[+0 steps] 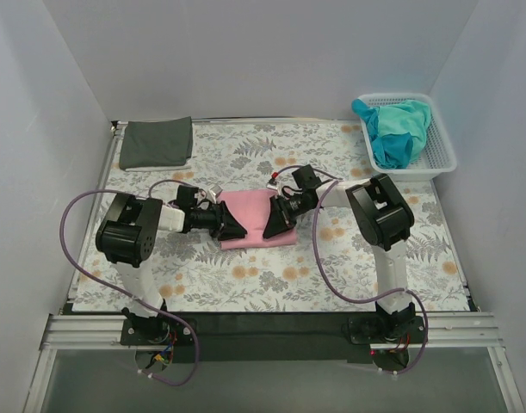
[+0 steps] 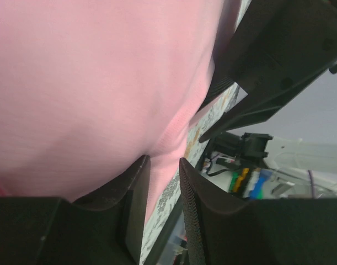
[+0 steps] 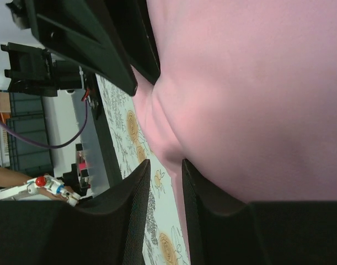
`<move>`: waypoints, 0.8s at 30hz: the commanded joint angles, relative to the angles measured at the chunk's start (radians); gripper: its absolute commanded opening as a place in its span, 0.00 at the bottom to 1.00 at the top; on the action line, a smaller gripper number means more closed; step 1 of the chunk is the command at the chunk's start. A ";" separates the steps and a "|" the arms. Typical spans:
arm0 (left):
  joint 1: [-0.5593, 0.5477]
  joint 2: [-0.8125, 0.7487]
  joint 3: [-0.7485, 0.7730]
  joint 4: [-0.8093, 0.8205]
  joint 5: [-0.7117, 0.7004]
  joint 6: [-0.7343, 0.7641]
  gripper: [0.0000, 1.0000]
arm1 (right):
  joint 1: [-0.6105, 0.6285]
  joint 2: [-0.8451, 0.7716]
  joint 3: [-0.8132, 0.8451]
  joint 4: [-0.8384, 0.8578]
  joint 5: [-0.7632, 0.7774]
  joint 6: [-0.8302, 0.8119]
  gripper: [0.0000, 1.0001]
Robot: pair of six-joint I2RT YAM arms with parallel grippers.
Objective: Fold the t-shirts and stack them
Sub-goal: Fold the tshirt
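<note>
Floral tablecloth (image 1: 271, 275): it spreads out under the pink t-shirt on every side.

White mesh basket (image 1: 443, 159): far and to the right of the pink t-shirt, well apart from it.

Pink t-shirt (image 1: 252, 219): my landmark. It lies flat as a folded, almost square packet between my two grippers. Its slightly longer axis runs from one gripper to the other.

Charcoal t-shirt (image 1: 157, 142): folded flat, far and to the left of the pink t-shirt, well apart from it.

Teal t-shirt (image 1: 392, 129): crumpled inside the basket, so also far right of the pink t-shirt, not yet folded.

Left gripper (image 1: 237, 228): at the left near edge of the pink t-shirt. The jaws are nearly together and the cloth puckers into the gap, but they are still part open and do not pinch the pink hem.

Right gripper (image 1: 271, 225): at the right near edge of the pink t-shirt. Here also the gap is narrow and the pink edge is drawn in, but I do not grasp it yet.

Coming move: the pink t-shirt looks folded, but pushing it together in place is probably next, before any stacking. The charcoal t-shirt lies on my left arm's side, therefore the left arm is nearer and the right must reach across.
</note>
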 commanded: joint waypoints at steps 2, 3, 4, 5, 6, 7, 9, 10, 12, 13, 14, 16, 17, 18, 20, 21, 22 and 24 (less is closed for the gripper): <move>0.096 0.052 -0.003 -0.107 -0.144 0.108 0.28 | -0.030 0.024 -0.029 0.068 0.104 -0.023 0.32; 0.114 0.063 0.006 -0.124 -0.153 0.123 0.28 | -0.039 0.027 -0.031 0.063 0.101 -0.023 0.32; 0.143 0.066 0.017 -0.153 -0.145 0.140 0.28 | -0.057 0.022 -0.029 0.060 0.082 -0.023 0.32; 0.150 0.068 0.050 -0.171 -0.130 0.181 0.28 | -0.064 0.012 -0.028 0.056 0.070 -0.025 0.32; 0.151 0.065 0.067 -0.194 -0.112 0.209 0.28 | -0.067 -0.017 -0.023 0.024 0.061 -0.031 0.32; 0.151 0.041 0.081 -0.201 -0.083 0.231 0.28 | -0.068 -0.037 -0.013 0.004 0.049 -0.066 0.32; 0.151 -0.007 0.109 -0.257 -0.012 0.298 0.28 | -0.068 -0.103 -0.006 -0.041 0.001 -0.098 0.32; 0.150 -0.062 0.113 -0.279 -0.001 0.319 0.29 | -0.070 -0.126 -0.009 -0.068 -0.020 -0.118 0.32; 0.150 -0.128 0.107 -0.310 0.052 0.359 0.31 | -0.068 -0.192 -0.026 -0.087 -0.065 -0.126 0.32; 0.139 -0.153 0.100 -0.314 0.065 0.361 0.32 | -0.068 -0.211 -0.038 -0.093 -0.077 -0.126 0.32; 0.127 -0.195 0.101 -0.334 0.091 0.361 0.32 | -0.068 -0.229 -0.060 -0.098 -0.097 -0.126 0.32; 0.076 -0.228 0.093 -0.345 0.114 0.329 0.32 | -0.067 -0.266 -0.081 -0.101 -0.096 -0.129 0.32; 0.055 -0.249 0.084 -0.337 0.115 0.312 0.32 | -0.064 -0.269 -0.097 -0.101 -0.090 -0.135 0.32; 0.033 -0.260 0.071 -0.318 0.118 0.286 0.32 | -0.064 -0.257 -0.101 -0.099 -0.082 -0.137 0.32; -0.011 -0.266 0.011 -0.240 0.102 0.217 0.32 | -0.059 -0.205 -0.094 -0.095 -0.070 -0.143 0.32; -0.017 -0.256 -0.009 -0.216 0.074 0.199 0.32 | -0.056 -0.181 -0.088 -0.093 -0.064 -0.147 0.32; -0.016 -0.241 -0.028 -0.172 0.063 0.179 0.32 | -0.056 -0.158 -0.081 -0.092 -0.051 -0.147 0.32; -0.010 -0.166 -0.043 -0.169 0.040 0.163 0.31 | -0.056 -0.095 -0.059 -0.087 -0.041 -0.166 0.30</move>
